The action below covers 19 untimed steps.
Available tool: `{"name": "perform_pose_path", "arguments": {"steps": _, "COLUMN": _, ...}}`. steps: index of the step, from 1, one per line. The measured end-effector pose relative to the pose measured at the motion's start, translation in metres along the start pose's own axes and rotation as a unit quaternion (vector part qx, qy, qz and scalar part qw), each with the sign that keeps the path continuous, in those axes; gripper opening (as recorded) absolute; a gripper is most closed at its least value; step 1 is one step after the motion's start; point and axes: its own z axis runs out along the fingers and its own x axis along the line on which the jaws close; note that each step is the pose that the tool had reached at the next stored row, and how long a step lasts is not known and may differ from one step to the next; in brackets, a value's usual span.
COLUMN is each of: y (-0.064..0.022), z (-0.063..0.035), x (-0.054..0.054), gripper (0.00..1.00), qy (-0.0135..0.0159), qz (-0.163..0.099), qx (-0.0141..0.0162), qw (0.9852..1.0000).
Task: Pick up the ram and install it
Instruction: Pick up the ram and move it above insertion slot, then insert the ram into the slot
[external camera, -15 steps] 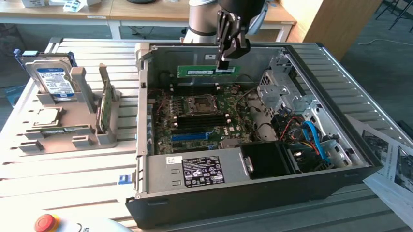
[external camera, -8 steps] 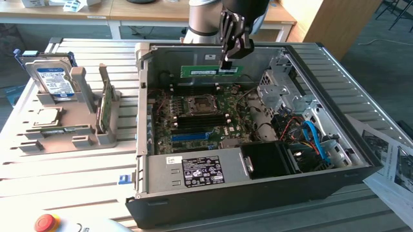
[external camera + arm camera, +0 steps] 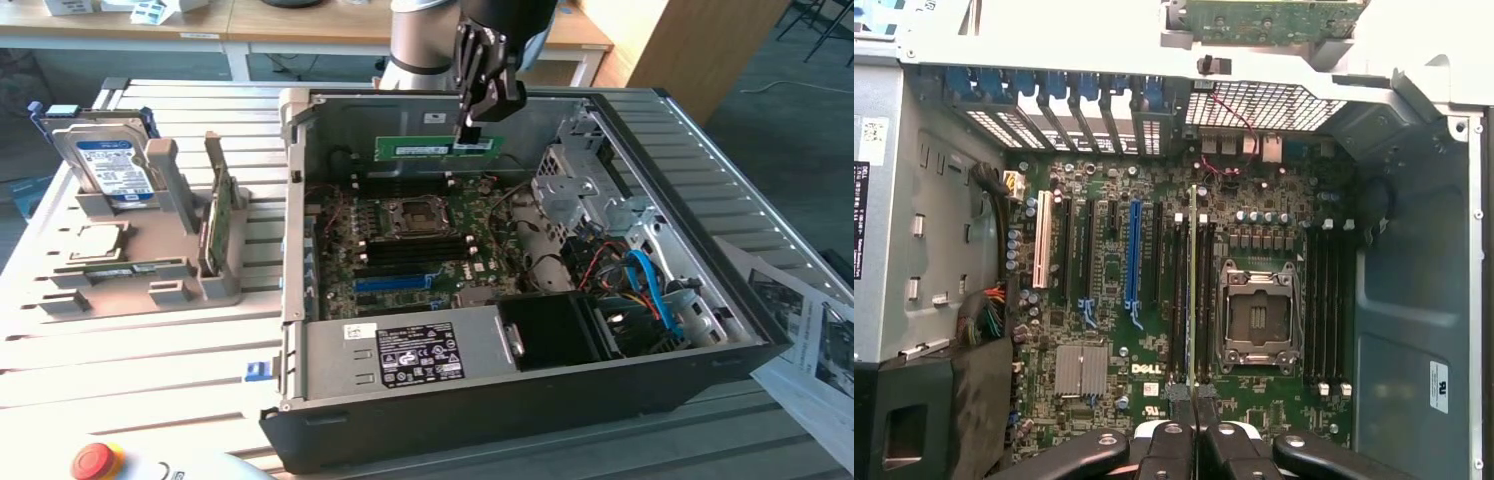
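Observation:
The ram is a long green stick with a white label. It hangs level above the motherboard inside the open computer case. My gripper is shut on its end nearer the exterior view's right. In the wrist view the ram shows edge-on as a thin line running out from my gripper. It lines up over the black memory slots beside the CPU socket, still clear of them.
A grey holder at the exterior view's left carries a hard drive, a second green stick and a CPU. The drive cage and blue cables crowd the case's right. A red stop button sits in front.

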Motion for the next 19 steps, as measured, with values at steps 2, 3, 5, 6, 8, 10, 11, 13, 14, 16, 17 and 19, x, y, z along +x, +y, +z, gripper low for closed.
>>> {"name": "perform_pose_path", "arguments": {"steps": 2, "y": 0.0, "z": 0.0002, "x": -0.0001, "gripper": 0.12, "qy": 0.0, "qz": 0.0, "qx": 0.0, "qw": 1.0}}
{"name": "perform_pose_path", "arguments": {"steps": 3, "y": 0.0, "z": 0.0002, "x": -0.0002, "gripper": 0.12, "qy": 0.0, "qz": 0.0, "qx": 0.0, "qw": 1.0}}
{"name": "perform_pose_path", "arguments": {"steps": 5, "y": 0.0, "z": 0.0002, "x": -0.0007, "gripper": 0.12, "qy": 0.0001, "qz": 0.0, "qx": 0.0, "qw": 1.0}}
{"name": "perform_pose_path", "arguments": {"steps": 6, "y": -0.0001, "z": 0.0003, "x": -0.001, "gripper": 0.12, "qy": 0.0, "qz": 0.0, "qx": 0.0, "qw": 1.0}}
{"name": "perform_pose_path", "arguments": {"steps": 8, "y": -0.0002, "z": 0.0004, "x": -0.0019, "gripper": 0.12, "qy": 0.0, "qz": 0.0, "qx": 0.0, "qw": 1.0}}
{"name": "perform_pose_path", "arguments": {"steps": 10, "y": -0.0003, "z": 0.0004, "x": -0.0026, "gripper": 0.12, "qy": 0.0001, "qz": 0.0, "qx": 0.0, "qw": 1.0}}
{"name": "perform_pose_path", "arguments": {"steps": 11, "y": -0.0003, "z": 0.0004, "x": -0.0026, "gripper": 0.12, "qy": 0.0001, "qz": 0.0, "qx": 0.0, "qw": 1.0}}
{"name": "perform_pose_path", "arguments": {"steps": 13, "y": -0.0003, "z": 0.0004, "x": -0.0027, "gripper": 0.12, "qy": 0.0, "qz": 0.0, "qx": 0.0, "qw": 1.0}}
{"name": "perform_pose_path", "arguments": {"steps": 14, "y": -0.0003, "z": 0.0004, "x": -0.0027, "gripper": 0.12, "qy": 0.0, "qz": 0.0, "qx": 0.0, "qw": 1.0}}
{"name": "perform_pose_path", "arguments": {"steps": 16, "y": -0.0003, "z": 0.0004, "x": -0.0027, "gripper": 0.12, "qy": 0.0, "qz": 0.0, "qx": 0.0, "qw": 1.0}}
{"name": "perform_pose_path", "arguments": {"steps": 17, "y": -0.0003, "z": 0.0004, "x": -0.0027, "gripper": 0.12, "qy": 0.0, "qz": 0.0, "qx": 0.0, "qw": 1.0}}
{"name": "perform_pose_path", "arguments": {"steps": 19, "y": -0.0003, "z": 0.0004, "x": -0.0026, "gripper": 0.12, "qy": 0.0, "qz": 0.0, "qx": 0.0, "qw": 1.0}}
